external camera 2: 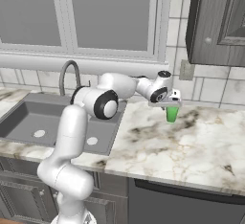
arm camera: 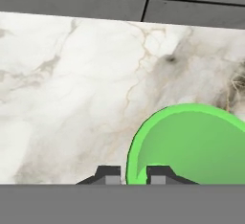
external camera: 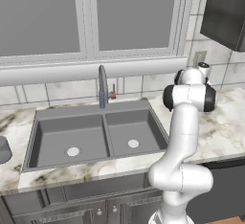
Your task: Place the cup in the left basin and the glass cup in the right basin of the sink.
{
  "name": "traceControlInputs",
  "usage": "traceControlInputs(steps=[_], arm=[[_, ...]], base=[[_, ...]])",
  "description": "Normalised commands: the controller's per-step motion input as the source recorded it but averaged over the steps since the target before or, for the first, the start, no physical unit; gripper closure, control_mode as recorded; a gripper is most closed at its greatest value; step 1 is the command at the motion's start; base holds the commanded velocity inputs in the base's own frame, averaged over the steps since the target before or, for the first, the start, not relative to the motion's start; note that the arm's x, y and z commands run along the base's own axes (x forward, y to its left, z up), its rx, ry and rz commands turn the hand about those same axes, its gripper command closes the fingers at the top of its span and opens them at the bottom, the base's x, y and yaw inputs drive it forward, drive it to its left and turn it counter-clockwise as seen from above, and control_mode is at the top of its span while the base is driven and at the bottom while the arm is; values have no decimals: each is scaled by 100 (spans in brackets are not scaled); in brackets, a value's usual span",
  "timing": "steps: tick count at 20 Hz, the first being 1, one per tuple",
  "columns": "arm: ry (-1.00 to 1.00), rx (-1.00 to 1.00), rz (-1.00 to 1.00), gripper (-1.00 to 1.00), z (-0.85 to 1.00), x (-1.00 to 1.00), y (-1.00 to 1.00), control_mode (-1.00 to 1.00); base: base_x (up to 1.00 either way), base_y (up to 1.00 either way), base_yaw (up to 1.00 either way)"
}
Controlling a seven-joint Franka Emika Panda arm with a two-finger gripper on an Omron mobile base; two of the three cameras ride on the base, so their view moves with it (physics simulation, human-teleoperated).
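On the counter right of the sink: the cup [external camera 2: 172, 114] stood on the marble counter [external camera 2: 191, 146], at about 3 o'clock from the sink [external camera 2: 28, 117], well apart from it.
Grip: the gripper [arm camera: 133, 174] had its fingers pinched on the cup's rim, one finger outside the wall, one inside.
Cup: small, bright green, opaque, tapered, smooth, no handle.
Glass cup [external camera: 4, 150]: dull grey cylinder at 9 o'clock of the sink, on the counter edge.
Basins: left basin [external camera: 52, 137] and right basin [external camera: 143, 129], dark grey, rectangular, each with a light round drain.
Risk: a one-wall rim pinch looked thin; the smooth cup might swing or slip on lifting.
Risk: the long carry could clip the faucet [external camera: 102, 86].
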Motion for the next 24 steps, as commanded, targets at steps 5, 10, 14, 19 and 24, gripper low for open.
traceControlInputs(steps=[5,10,14,19,24], arm=[[0,0,0,100,10,-29,13,-100],[-5,0,0,100,24,-41,11,-100],[-14,0,0,100,23,-45,13,-100],[-15,0,0,100,22,-44,23,-100],[-10,0,0,100,21,-38,28,-100]], base=[[0,0,0],[0,0,0],[0,0,0],[0,0,0],[0,0,0]])
